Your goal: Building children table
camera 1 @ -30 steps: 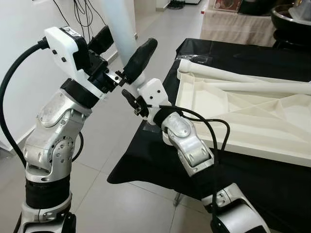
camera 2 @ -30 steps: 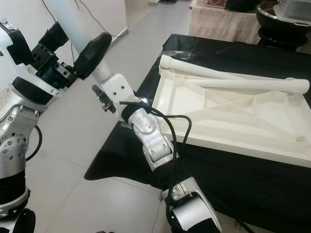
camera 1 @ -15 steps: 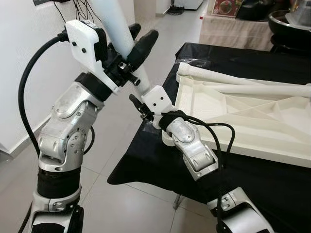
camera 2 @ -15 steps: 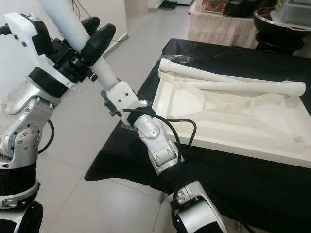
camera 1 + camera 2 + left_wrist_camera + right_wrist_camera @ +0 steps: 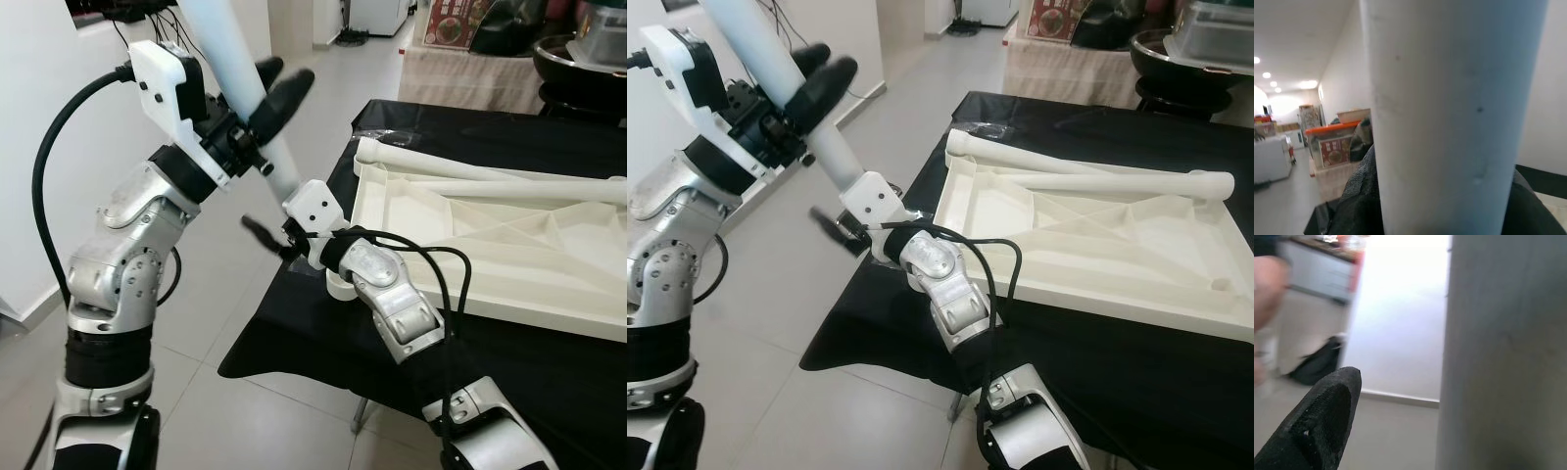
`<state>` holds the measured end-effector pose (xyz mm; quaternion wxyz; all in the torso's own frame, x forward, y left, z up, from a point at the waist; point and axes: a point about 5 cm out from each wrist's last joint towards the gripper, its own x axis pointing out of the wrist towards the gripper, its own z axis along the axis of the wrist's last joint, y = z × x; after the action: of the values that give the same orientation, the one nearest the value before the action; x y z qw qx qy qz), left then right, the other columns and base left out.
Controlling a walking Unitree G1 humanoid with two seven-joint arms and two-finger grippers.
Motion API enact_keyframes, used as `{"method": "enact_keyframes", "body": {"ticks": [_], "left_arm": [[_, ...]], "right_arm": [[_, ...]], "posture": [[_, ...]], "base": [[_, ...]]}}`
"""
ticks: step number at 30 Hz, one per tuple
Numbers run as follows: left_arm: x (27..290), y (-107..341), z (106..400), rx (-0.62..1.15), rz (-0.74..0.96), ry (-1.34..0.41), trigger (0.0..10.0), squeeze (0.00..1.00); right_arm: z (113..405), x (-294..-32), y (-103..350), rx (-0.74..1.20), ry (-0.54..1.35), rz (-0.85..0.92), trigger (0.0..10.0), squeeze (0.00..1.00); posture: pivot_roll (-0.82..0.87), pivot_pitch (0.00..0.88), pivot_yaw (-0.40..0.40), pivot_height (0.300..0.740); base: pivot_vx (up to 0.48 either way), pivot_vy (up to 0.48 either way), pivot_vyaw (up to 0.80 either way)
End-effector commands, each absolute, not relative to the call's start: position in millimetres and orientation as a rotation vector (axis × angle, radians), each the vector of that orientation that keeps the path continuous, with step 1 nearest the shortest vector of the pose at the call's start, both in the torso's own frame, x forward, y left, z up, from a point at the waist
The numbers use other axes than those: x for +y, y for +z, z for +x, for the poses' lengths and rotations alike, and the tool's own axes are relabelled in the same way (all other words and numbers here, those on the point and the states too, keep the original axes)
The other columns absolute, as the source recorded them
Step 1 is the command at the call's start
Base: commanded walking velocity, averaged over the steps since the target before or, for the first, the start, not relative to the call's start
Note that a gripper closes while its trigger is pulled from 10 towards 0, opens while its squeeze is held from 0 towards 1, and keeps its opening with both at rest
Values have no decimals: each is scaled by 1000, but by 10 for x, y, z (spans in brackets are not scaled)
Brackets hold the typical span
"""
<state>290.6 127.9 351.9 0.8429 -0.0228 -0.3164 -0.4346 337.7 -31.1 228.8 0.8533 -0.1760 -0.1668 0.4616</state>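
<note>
One black-draped table (image 5: 1097, 392) carries the white tabletop (image 5: 1087, 245), lying underside up along its left edge, with two white legs (image 5: 1087, 176) resting across the far rim. A third leg (image 5: 240, 88) is held up in the air off the table's left edge, tilted. The left gripper (image 5: 265, 93) is clamped on that leg, its fingers (image 5: 1356, 196) pressed to both sides. The right gripper (image 5: 263, 233) sits at the leg's lower end, fingers (image 5: 1322, 426) apart, one clear of the leg.

Tabletop (image 5: 1097, 245) on black cloth (image 5: 1176, 392) w/ two legs (image 5: 1087, 176) in it, robot's right.
</note>
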Motion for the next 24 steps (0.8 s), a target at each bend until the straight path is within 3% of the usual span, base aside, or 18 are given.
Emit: {"method": "enact_keyframes", "body": {"ticks": [1,3,4,5,6,9,12,13,14,15,24], "left_arm": [[1160,3550,2816,-651,-69,-1145,0,0],[1160,3550,2816,-651,-69,-1145,0,0],[1150,3537,2773,-614,-80,-1265,0,0],[1152,3526,2712,-581,-77,-1391,0,0],[1152,3526,2712,-581,-77,-1391,0,0],[1179,3530,2584,-527,-72,-1631,0,0],[1184,3537,2546,-517,-83,-1698,0,0],[1185,3531,2519,-505,-80,-1750,0,0],[1185,3531,2519,-505,-80,-1750,0,0],[1181,3519,2497,-496,-57,-1791,0,0],[1168,3344,2435,-402,79,-1895,0,0]], "right_arm": [[3250,-133,2338,-392,1158,-417,10000,318],[3250,-133,2338,-392,1158,-417,10000,318],[3242,-148,2327,-380,1208,-439,10000,0],[3227,-158,2305,-363,1265,-472,10000,0],[3227,-158,2305,-363,1265,-472,10000,0],[3233,-171,2294,-344,1323,-509,10000,0],[3244,-172,2302,-344,1323,-503,10000,0],[3251,-177,2306,-342,1327,-492,4314,0],[3251,-177,2306,-342,1327,-492,4314,0],[3250,-184,2298,-331,1338,-481,0,0],[3231,-258,2211,-258,1401,-494,0,0]], "posture": [[35,22,26,740],[35,22,26,740],[39,20,23,740],[40,18,22,740],[40,18,22,740],[36,17,22,740],[32,19,20,740],[30,20,20,740],[30,20,20,740],[25,23,19,740],[18,29,12,740]], "base": [[0,0,0],[0,0,0],[0,0,0],[0,0,0],[0,0,0],[0,0,0],[0,0,0],[0,0,0],[0,0,0],[0,0,0],[0,0,0]]}}
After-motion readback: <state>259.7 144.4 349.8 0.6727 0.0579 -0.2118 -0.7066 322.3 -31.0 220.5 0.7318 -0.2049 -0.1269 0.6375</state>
